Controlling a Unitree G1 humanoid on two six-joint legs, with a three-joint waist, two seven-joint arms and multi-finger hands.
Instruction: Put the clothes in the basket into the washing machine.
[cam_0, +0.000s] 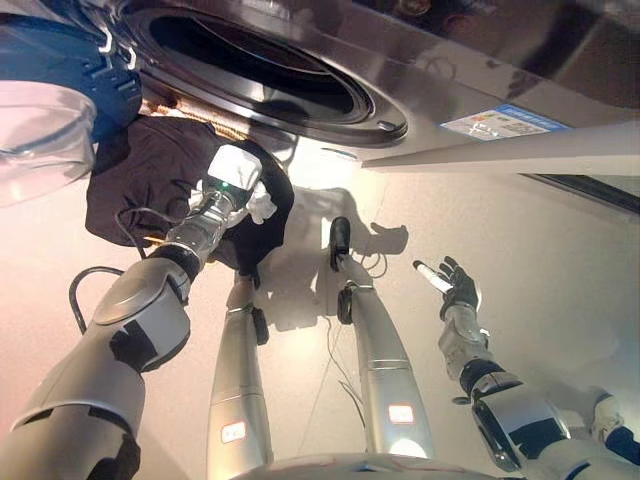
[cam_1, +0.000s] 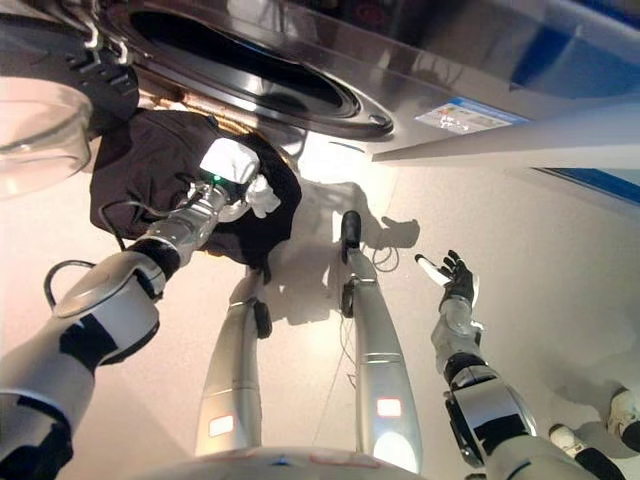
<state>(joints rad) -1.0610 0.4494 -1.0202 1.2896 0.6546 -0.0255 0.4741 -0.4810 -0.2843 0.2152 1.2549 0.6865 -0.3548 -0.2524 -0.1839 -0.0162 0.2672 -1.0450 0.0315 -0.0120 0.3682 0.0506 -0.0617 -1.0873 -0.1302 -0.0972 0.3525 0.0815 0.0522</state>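
Note:
A black garment (cam_0: 145, 175) lies heaped over a woven basket, of which only a strip of rim (cam_0: 232, 127) shows, on the floor below the washing machine's round opening (cam_0: 250, 60). My left hand (cam_0: 257, 205) reaches into the heap from the lower left. Its black fingers curl around a white cloth, and folds hang down around it. My right hand (cam_0: 457, 290) hovers over bare floor at the right, well apart from the clothes, with its fingers spread and nothing in them.
The machine's glass door (cam_0: 40, 130) stands swung open at the far left, next to the basket. The silver front of the machine (cam_0: 480, 60) runs across the top, with a pale ledge (cam_0: 520, 155) jutting out at the right.

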